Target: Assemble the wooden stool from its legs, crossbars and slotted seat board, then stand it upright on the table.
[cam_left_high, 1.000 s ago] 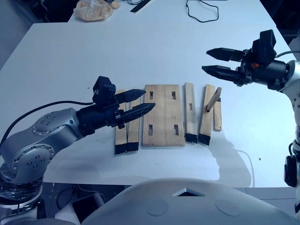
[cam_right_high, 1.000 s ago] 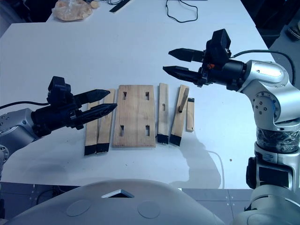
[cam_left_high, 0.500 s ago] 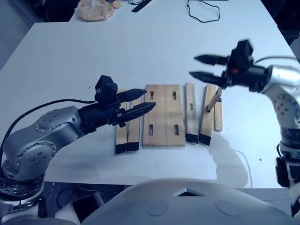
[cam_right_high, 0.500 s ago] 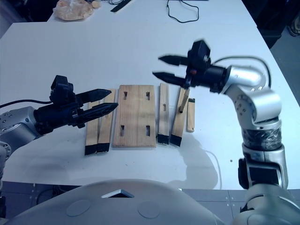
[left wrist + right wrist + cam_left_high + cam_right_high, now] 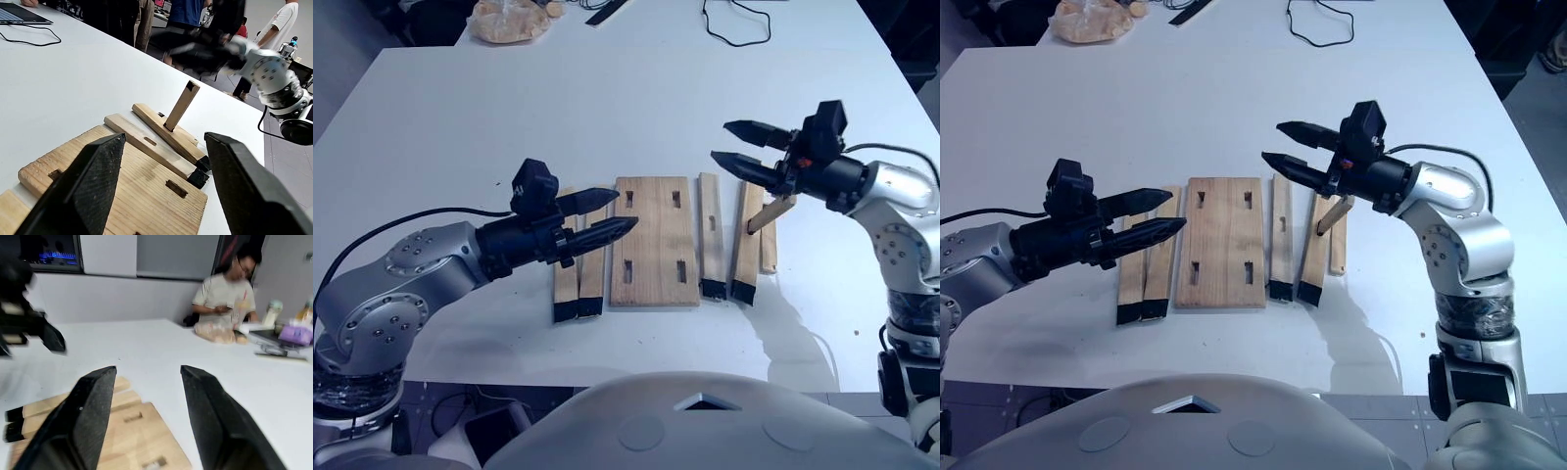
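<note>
Wooden parts lie flat in a row on the white table point(image 5: 460, 117): two left legs point(image 5: 566, 289), the slotted seat board point(image 5: 652, 242), then two right legs point(image 5: 709, 230), slots up, probably for easy reach. Your left gripper point(image 5: 625, 210) hovers parted and empty over the left legs. One crossbar point(image 5: 764, 211) stands tilted in the outer right leg's slot. Your right gripper point(image 5: 720, 141), spread and empty, hangs over it, its fingers pointing level past it.

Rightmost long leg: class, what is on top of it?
A short crossbar stands tilted in the leg's slot. Its lower end is hidden in the slot; how deep it sits cannot be told.
</note>
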{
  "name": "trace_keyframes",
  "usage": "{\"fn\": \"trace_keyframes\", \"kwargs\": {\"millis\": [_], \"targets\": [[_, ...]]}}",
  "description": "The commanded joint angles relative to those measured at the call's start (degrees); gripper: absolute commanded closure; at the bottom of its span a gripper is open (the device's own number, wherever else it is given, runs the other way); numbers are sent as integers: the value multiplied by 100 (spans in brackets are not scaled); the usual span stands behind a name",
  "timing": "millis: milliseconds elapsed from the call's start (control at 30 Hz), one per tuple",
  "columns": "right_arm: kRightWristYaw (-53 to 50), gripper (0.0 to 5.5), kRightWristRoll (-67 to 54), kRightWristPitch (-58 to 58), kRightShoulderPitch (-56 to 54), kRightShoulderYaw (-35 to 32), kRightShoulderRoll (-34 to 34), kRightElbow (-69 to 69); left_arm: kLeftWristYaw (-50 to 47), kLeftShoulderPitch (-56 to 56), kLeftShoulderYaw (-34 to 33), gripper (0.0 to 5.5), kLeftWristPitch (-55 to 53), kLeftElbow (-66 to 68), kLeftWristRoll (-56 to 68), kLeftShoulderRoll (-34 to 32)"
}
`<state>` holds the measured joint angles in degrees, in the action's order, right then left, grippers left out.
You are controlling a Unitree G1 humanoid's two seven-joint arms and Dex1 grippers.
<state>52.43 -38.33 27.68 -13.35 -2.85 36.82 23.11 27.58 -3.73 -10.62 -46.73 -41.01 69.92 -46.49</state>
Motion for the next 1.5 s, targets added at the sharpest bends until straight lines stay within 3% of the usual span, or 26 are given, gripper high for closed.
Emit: {"fn": "trace_keyframes", "kwargs": {"millis": [33, 167, 333, 600, 800, 933, 1000, 1167, 1500], "targets": [[586, 308, 99, 141, 1161, 316, 617, 715, -216, -239, -209, 253, 43, -197, 86, 80], [1147, 308, 1177, -779, 2137, 930, 1055, 159, -260, -313, -162, 253, 65, -197, 7, 132], [1385, 308, 2493, -2112, 2406, 1344, 1368, -1184, -296, -270, -119, 253, 47, -208, 57, 168], [1674, 308, 2728, -2771, 1989, 1135, 1661, -1946, -424, -503, -172, 253, 94, -355, 31, 242], [1453, 308, 2107, -2067, 2364, 380, 1879, -831, -640, -878, -304, 253, 217, -610, 43, 320], [129, 265, 2114, -1058, 2704, -55, 1297, -110, -870, -1318, -433, 253, 380, -846, -10, 487], [-590, 230, 2358, -553, 2827, 0, 993, 67, -971, -1438, -423, 253, 447, -915, -52, 568], [-1455, 230, 2582, 391, 2974, 359, 483, 265, -1134, -1367, -193, 253, 548, -953, -128, 692], [-2161, 230, 2732, 1006, 3251, 453, -37, 312, -1091, -1295, -174, 253, 523, -898, -3, 541]]}}
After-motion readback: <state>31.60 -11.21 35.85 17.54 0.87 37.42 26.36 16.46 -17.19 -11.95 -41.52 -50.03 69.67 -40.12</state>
